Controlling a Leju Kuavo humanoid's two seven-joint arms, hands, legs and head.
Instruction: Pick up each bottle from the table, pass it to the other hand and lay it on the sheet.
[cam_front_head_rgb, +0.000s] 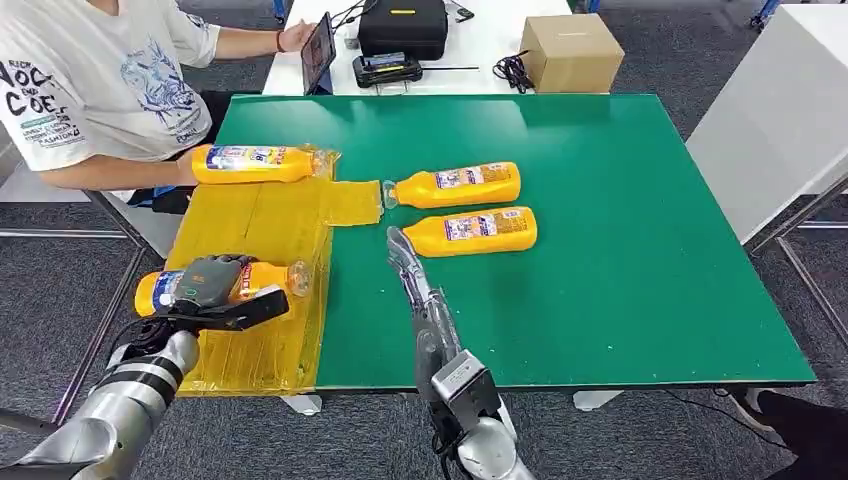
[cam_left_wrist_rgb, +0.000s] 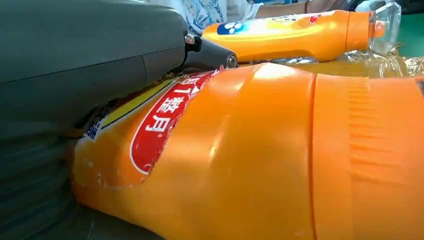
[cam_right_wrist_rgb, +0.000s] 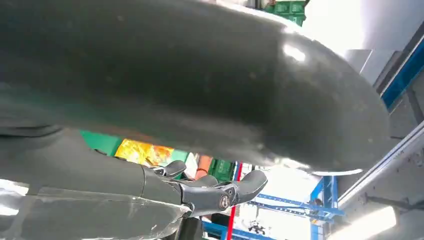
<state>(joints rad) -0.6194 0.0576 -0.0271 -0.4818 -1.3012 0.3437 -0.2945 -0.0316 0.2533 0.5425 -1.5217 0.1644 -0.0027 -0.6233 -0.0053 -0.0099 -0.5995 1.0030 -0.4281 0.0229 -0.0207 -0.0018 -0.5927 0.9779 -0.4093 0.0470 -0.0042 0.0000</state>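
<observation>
the left hand (cam_front_head_rgb: 213, 288) grips an orange plastic bottle with a clear cap (cam_front_head_rgb: 262, 280) over the near end of the yellow crinkled plastic sheet (cam_front_head_rgb: 255, 225); lower it flat and let go gently. the right hand (cam_front_head_rgb: 403, 258), fingers straight, holds nothing, just short of two more orange bottles (cam_front_head_rgb: 470, 208)

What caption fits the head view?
Left hand grips a bottle over the yellow sheet; two bottles wait on the green table.

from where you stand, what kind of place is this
Probably a robot test lab or workshop: a green-topped work table with laid-out orange bottles, a person with a tablet, and blue metal racking behind.
</observation>
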